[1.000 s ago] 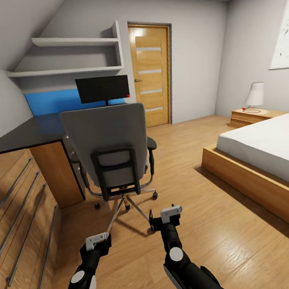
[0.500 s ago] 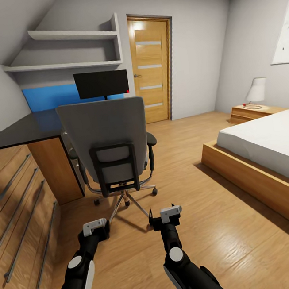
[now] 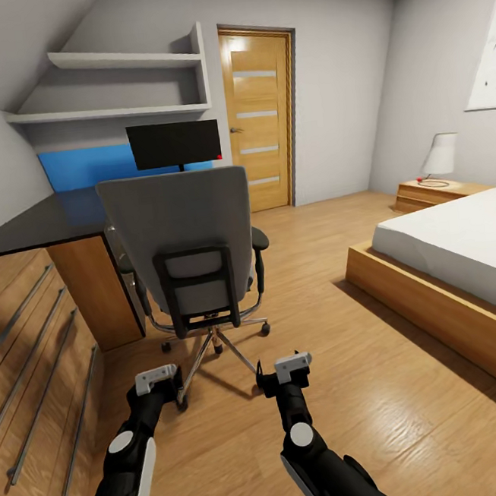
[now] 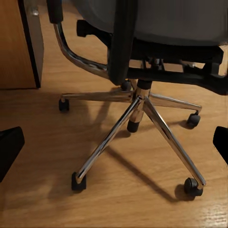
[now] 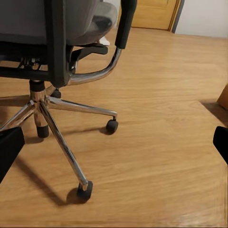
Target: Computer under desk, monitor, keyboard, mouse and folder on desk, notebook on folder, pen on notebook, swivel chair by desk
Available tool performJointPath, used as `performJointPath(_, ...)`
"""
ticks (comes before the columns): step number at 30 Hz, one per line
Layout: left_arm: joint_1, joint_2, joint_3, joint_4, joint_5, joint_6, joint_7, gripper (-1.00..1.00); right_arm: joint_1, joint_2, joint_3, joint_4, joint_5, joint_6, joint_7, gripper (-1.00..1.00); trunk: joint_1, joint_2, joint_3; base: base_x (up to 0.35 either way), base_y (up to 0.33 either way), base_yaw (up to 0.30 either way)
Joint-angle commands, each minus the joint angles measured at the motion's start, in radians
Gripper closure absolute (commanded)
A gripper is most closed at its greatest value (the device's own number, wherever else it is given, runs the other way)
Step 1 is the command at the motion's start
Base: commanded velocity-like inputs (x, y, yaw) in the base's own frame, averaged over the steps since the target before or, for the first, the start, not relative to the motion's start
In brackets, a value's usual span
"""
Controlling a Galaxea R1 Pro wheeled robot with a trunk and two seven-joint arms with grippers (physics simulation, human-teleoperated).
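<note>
Swivel chair (image 3: 189, 246) stands with its grey padded back toward the robot, just beyond both end effectors and apart from them. Left end effector (image 3: 156, 379) hangs low before the chair's chrome base; its dark fingertips (image 4: 8, 149) sit at the two sides of the left wrist view, spread wide, nothing between them. Right end effector (image 3: 292, 363) hangs beside the chair's base on the bed side; its fingertips (image 5: 9, 148) likewise stand far apart, released, holding nothing.

Chair is pulled up against the table (image 3: 39, 224), seat facing it. Monitor (image 3: 174, 143) stands on the table behind the chair back, black flat screen, red dot at the lower corner nearest the door (image 3: 259, 117). Chair back hides the table surface directly under the monitor.

Around the chair: light-wood dresser (image 3: 31, 362) with long metal handles on its table side; bed (image 3: 457, 272) with wooden frame and white mattress on its other side, well apart; nightstand (image 3: 429, 192) with a white lamp (image 3: 437, 159) past the bed. Two grey wall shelves (image 3: 120, 86) above the table.

Materials: table top glossy black, blue back panel; chair base five chrome spokes on black casters (image 4: 78, 181), black armrests; floor (image 3: 354, 389) oak-like planks.
</note>
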Motion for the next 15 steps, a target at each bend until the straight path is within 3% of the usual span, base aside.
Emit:
performJointPath(1,0.000,-0.001,0.002,-0.006,-0.009,0.005,-0.003,-1.00,-0.004,0.000,0.002,-0.001,0.002,0.018,-0.005,-1.00,0.000,0.000,-0.001,0.000,0.000,0.000)
performJointPath(7,0.000,-0.005,-0.016,0.053,-0.013,0.001,-0.003,-1.00,-0.040,0.000,0.002,0.003,-0.003,0.065,0.001,-1.00,0.000,0.000,-0.001,0.000,0.000,0.000)
performJointPath(15,0.000,-0.002,-0.061,0.123,-0.013,-0.027,-0.003,-1.00,-0.051,0.000,0.004,0.061,-0.005,-0.025,0.004,-1.00,0.000,0.000,-0.001,0.000,0.000,0.000)
